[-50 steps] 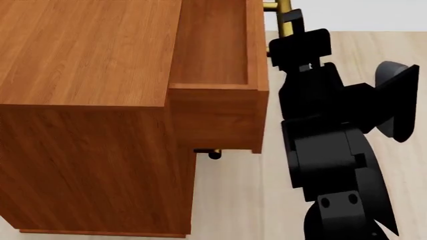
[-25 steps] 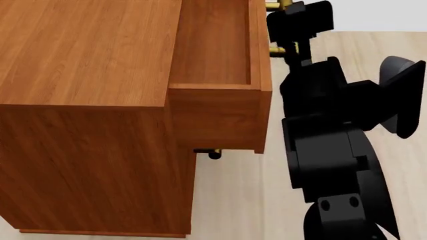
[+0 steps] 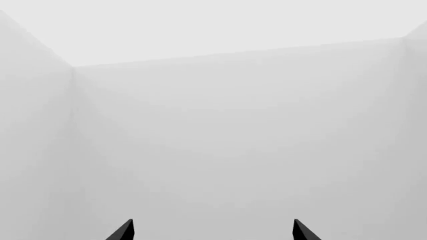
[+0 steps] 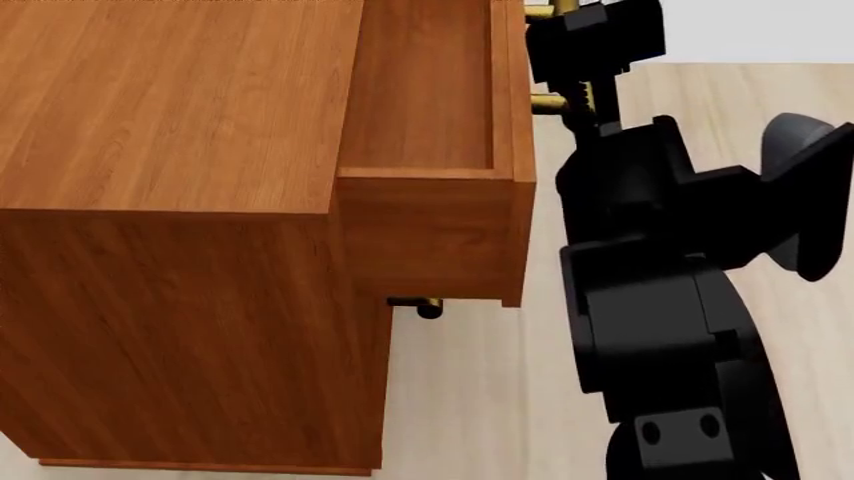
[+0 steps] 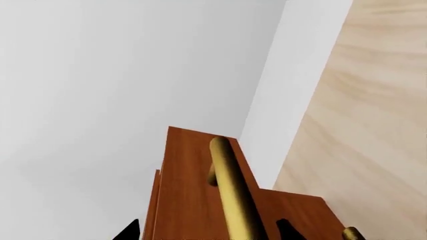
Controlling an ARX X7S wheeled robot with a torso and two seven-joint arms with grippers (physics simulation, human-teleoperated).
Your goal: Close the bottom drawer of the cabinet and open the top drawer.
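Observation:
The reddish-brown cabinet (image 4: 174, 110) fills the left of the head view. Its top drawer (image 4: 424, 90) stands pulled out to the right, empty inside. My right gripper (image 4: 558, 58) is at the drawer's brass bar handle (image 4: 545, 102). In the right wrist view the handle (image 5: 230, 195) runs between the two fingertips (image 5: 128, 231), which stand wide apart on either side of it: my right gripper (image 5: 205, 231) is open. A brass handle end (image 4: 427, 308) peeks out under the top drawer; the bottom drawer's front is hidden. My left gripper (image 3: 212, 231) is open, facing bare white walls.
Pale wood floor (image 4: 461, 400) lies to the right of the cabinet, beneath my black right arm (image 4: 661, 320). A white wall (image 5: 293, 85) meets the floor behind the drawer front. A second brass handle end (image 5: 352, 234) shows in the right wrist view.
My right gripper has moved farther along the brass handle, toward the far end of the drawer front. The top drawer has barely shifted.

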